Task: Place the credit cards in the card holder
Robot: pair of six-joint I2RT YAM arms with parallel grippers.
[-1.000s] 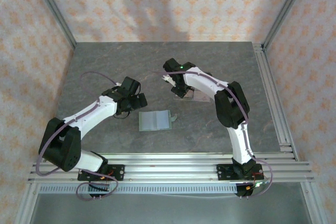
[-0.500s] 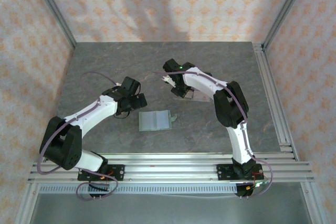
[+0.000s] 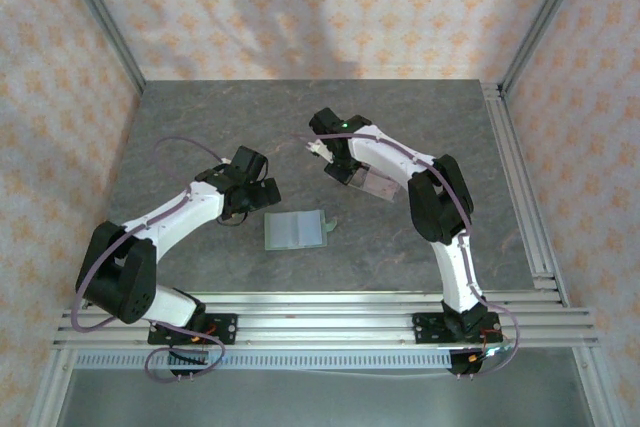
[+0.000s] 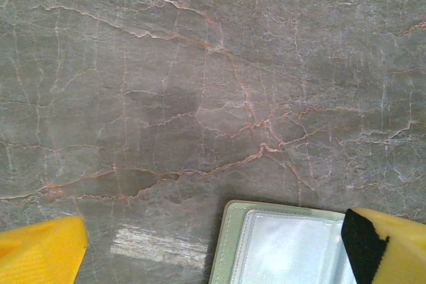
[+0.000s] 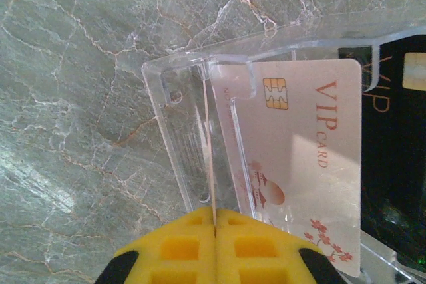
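The grey, veined tabletop (image 3: 200,127) carried everything, with both arms bolted at its near edge. The left arm (image 3: 180,212) reached in toward the middle. The left jaws were spread wide, and their yellow pads (image 4: 40,251) hung just over the stone, gripping nothing. The right arm (image 3: 440,197) bent over toward the far side, right of centre, above a clear acrylic rack (image 3: 372,183).

That rack stood a little beyond the card holder (image 3: 297,230) and to its right, well apart from it. The card holder lay flat and open near the middle of the tabletop, toward the near edge, sage green with a clear inner sleeve. The left jaws were just beside its left far corner. A small tab (image 3: 331,224) stuck out from its right edge.

A pale VIP card (image 5: 299,157) rested against the rack's slots, with black cards (image 5: 393,164) to its right. The right jaws were pressed together on a thin credit card (image 5: 208,138) seen edge-on, just left of the VIP card.
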